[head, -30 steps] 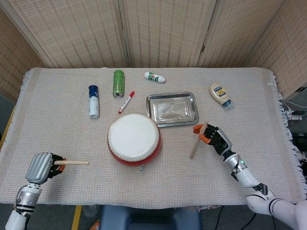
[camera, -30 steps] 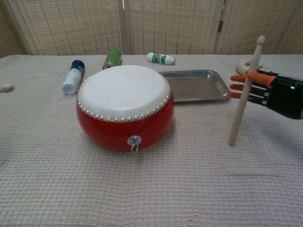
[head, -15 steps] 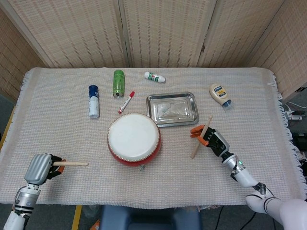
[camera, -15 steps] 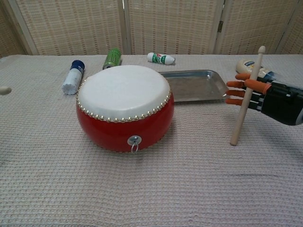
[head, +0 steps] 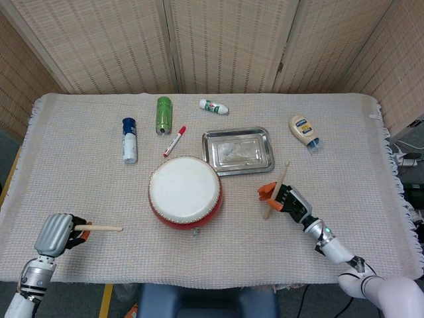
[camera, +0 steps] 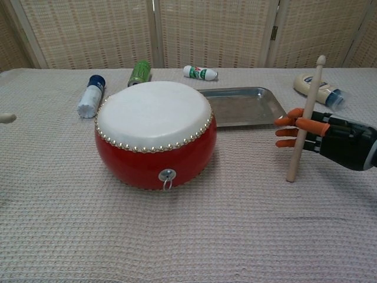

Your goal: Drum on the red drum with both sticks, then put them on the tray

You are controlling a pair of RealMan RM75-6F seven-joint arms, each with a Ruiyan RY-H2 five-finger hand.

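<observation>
The red drum (head: 185, 192) sat near the middle of the table, white skin up, with the metal tray (head: 238, 150) just behind it to the right. Right of the drum, the right hand (head: 283, 197) pinched a wooden stick (camera: 304, 121) between thumb and finger, its other orange-tipped fingers (camera: 285, 121) spread toward the drum; the stick stood nearly upright, tip up, clear of drum and tray. At the table's near left corner, the left hand (head: 58, 232) was curled around the other stick (head: 99, 228), which lay roughly level and pointed toward the drum, well apart from it.

Behind the drum lay a red marker (head: 175, 141), a green can (head: 163, 114), a blue-capped white bottle (head: 129, 140) and a small white tube (head: 214, 106). A mayonnaise bottle (head: 303, 131) lay right of the tray. A woven cloth (head: 371, 172) covered the table.
</observation>
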